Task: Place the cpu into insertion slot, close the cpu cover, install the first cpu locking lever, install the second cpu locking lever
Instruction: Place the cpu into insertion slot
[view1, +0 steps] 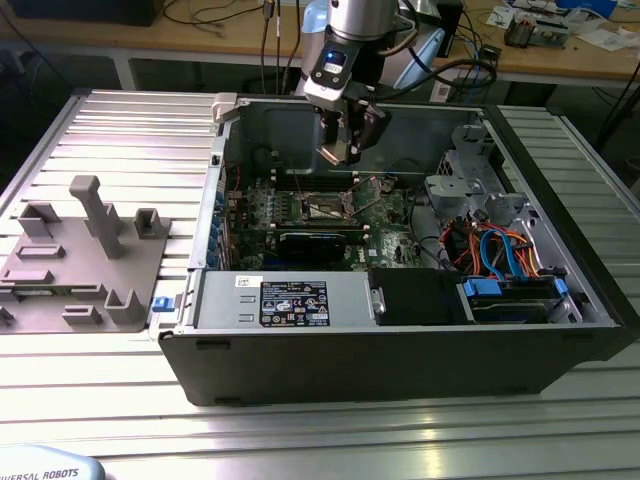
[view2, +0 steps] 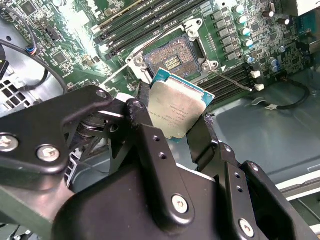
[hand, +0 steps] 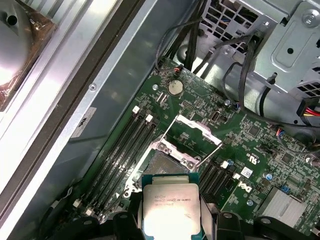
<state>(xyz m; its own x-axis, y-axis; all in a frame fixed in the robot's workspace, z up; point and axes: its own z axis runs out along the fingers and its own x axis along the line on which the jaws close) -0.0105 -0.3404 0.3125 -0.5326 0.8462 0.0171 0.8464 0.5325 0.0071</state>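
Second wrist view gives us the clearest look: the gripper (view2: 175, 119) is clenched on the cpu (view2: 175, 109), its two black fingers (view2: 145, 125) pinching opposite edges of the chip, silvery lid facing the camera. The chip hangs tilted just above the open insertion slot (view2: 175, 57) and is not seated. In the first wrist view the cpu (hand: 171, 207) sits near the slot (hand: 167, 162), and the cpu cover (hand: 197, 127) stands swung up beyond it. In the exterior view the gripper (view1: 345, 148) hovers inside the computer case (view1: 400, 360), at about twelve o'clock from the socket area of the motherboard (view1: 385, 215). We judge the chip light, thin and stiff, with a smooth lid that could slip, so the edge grip suits it. Its underside and the slot's fine contacts look fragile, so we would keep off the faces and avoid any sideways scrape.
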